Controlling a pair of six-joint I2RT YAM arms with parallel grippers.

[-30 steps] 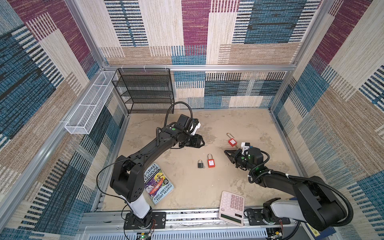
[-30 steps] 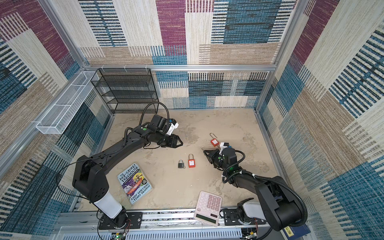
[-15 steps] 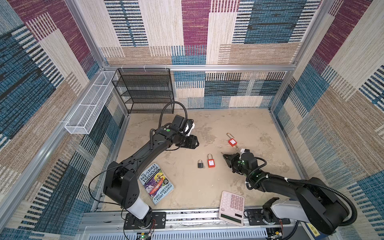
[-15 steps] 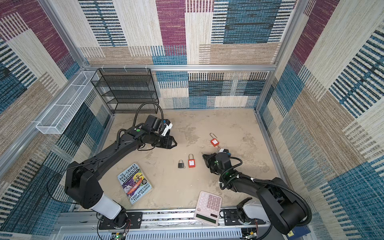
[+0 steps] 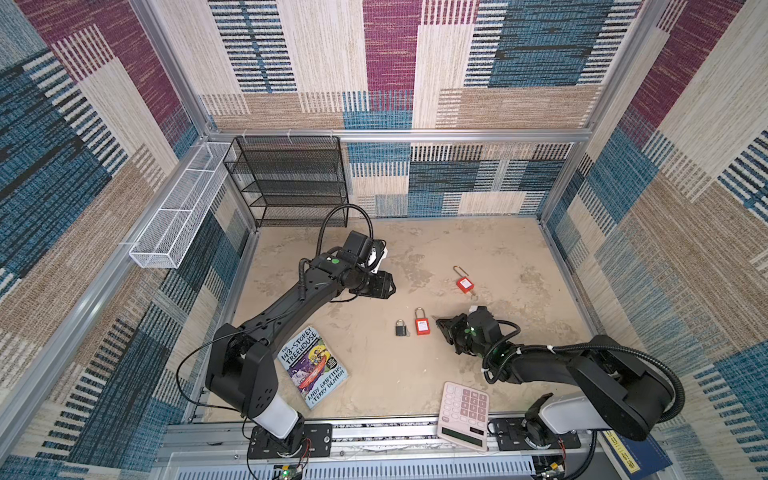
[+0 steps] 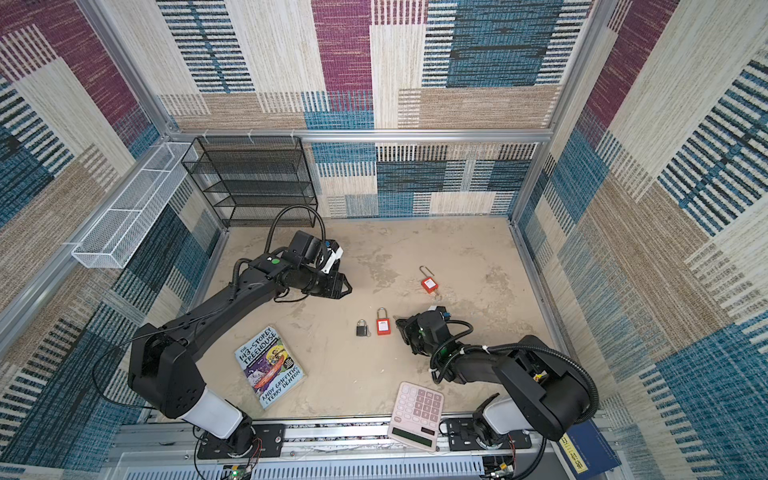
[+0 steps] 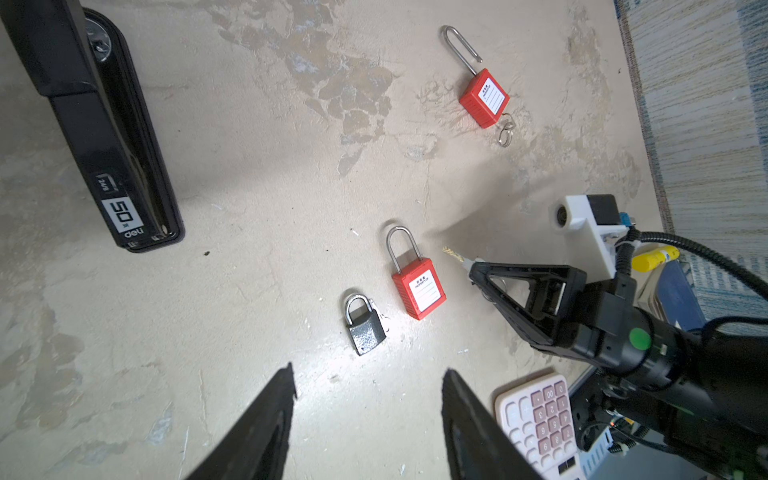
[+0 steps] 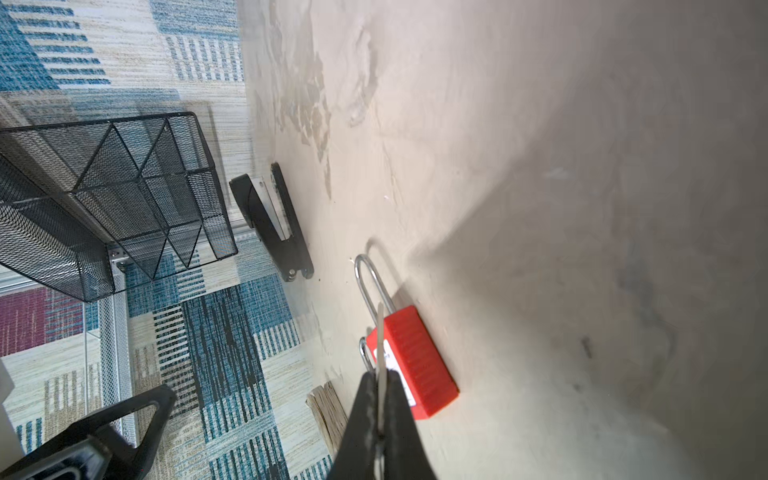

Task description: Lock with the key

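The right gripper (image 5: 441,321) has slid in from the 3 o'clock side of the table toward the centre. Its jaws are clenched on a small key (image 7: 454,253), with the blade sticking out ahead of the tips. The blade now ends just short of the red padlock (image 5: 422,326), which lies flat near the table's middle with its shackle toward 12 o'clock. Key and lock are near but not touching.

A grey padlock (image 5: 401,329) lies just beside it at 9 o'clock. A second red padlock (image 5: 464,283), long-shackled, sits well apart at about 1 o'clock.

The left gripper (image 5: 392,286) has drawn back a little toward 10 o'clock, above the black stapler (image 7: 112,166). Its jaws are released and empty.

The approach looks nearly done, but insertion has not begun. The key arrives at the lock's 3 o'clock flank, while the keyhole is probably in the end facing 6 o'clock, so the blade needs swinging round. With the left arm backing off, nothing pins the loose lock, and a push may simply skid it.
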